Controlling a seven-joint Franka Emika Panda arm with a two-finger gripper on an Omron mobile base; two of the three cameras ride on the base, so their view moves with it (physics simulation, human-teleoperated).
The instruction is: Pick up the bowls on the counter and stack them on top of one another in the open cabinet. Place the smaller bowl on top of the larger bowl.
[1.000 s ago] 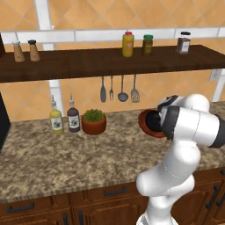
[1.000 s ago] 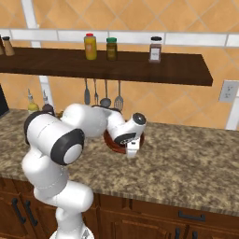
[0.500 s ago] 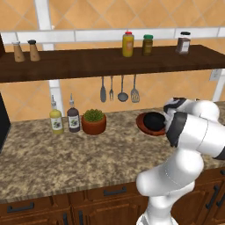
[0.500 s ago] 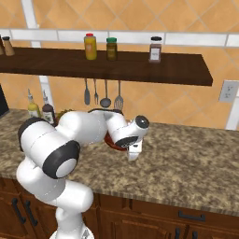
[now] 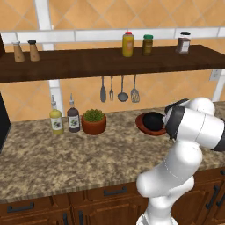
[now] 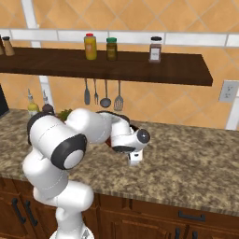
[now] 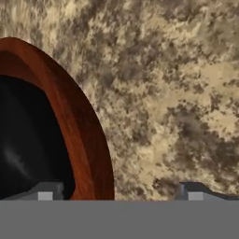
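**Gripper straddling the big bowl's rim**

I'm holding the gripper (image 7: 120, 193) low over the counter (image 5: 39, 162), fingers spread apart, pinching nothing. In the hand view one tip is sitting inside the big bowl (image 7: 79, 121) and the other outside over bare granite, so I'm judging this as lining up a rim grasp. The black bowl (image 5: 153, 119) is already sitting inside the big one, so they're nested on the counter, not yet on the shelf (image 5: 110, 61). Jars (image 5: 128, 44) are standing on the shelf; I'm reading no legible labels.
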